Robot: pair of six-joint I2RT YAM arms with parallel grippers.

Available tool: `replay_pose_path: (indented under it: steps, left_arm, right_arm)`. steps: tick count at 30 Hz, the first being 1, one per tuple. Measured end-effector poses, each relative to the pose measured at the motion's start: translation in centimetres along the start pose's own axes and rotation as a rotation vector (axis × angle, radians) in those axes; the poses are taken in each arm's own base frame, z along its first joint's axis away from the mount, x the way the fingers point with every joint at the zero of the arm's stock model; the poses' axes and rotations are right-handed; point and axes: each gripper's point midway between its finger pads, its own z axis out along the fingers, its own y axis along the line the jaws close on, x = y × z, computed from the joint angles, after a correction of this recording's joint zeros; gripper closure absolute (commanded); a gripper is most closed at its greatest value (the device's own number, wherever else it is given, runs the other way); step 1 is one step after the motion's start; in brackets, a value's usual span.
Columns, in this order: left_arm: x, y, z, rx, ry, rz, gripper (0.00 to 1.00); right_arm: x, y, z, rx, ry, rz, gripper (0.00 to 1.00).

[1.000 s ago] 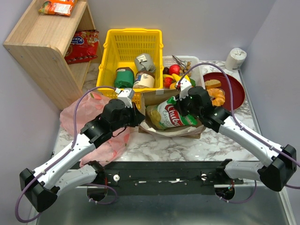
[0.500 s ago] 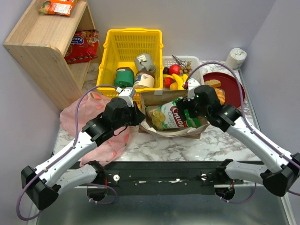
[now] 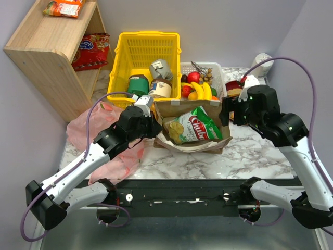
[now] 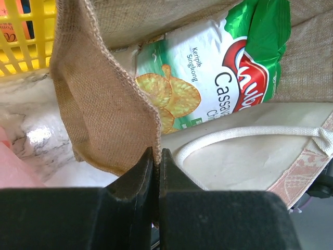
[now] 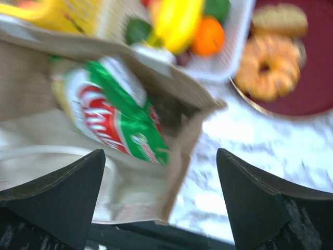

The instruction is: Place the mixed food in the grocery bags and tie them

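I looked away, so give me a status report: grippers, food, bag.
Left gripper shut on brown bag edge. Right gripper open, empty. Crisp packet in bag; bananas, orange in white basket. No obstruction seen.

Showed a green crisp packet [image 3: 195, 126] with a red logo [image 4: 250, 73], a brown bag [image 3: 171, 108], yellow bananas [image 3: 200, 91], an orange fruit [image 5: 208, 35], a pink bag [image 3: 75, 130] and a yellow basket [image 3: 148, 49].
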Motion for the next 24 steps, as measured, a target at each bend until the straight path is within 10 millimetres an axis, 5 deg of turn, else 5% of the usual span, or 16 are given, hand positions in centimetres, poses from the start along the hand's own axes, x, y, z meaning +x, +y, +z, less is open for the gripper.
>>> replay_pose_path:
  steps: [5,9,13,15,24]
  left_arm:
    - [0.0,0.0,0.0,0.005,0.003,0.021,1.0]
    - [0.2,-0.5,0.4,0.034,0.021,0.055,1.0]
    - [0.4,-1.3,0.8,0.082,0.051,0.102,1.0]
    - [0.6,-1.8,0.8,0.118,0.065,0.124,1.0]
    - [2.9,-7.4,0.8,0.339,0.123,0.185,1.0]
  right_arm:
    - [6.2,-2.7,2.1,0.119,0.211,0.033,0.09]
    - [8.4,-2.9,3.0,0.131,0.264,0.04,0.27]
    - [9.4,-3.4,4.1,0.166,0.297,0.024,0.86]
    - [9.1,-4.0,4.3,0.197,0.285,0.007,0.99]
    - [6.1,-8.7,0.9,0.46,0.19,-0.036,0.99]
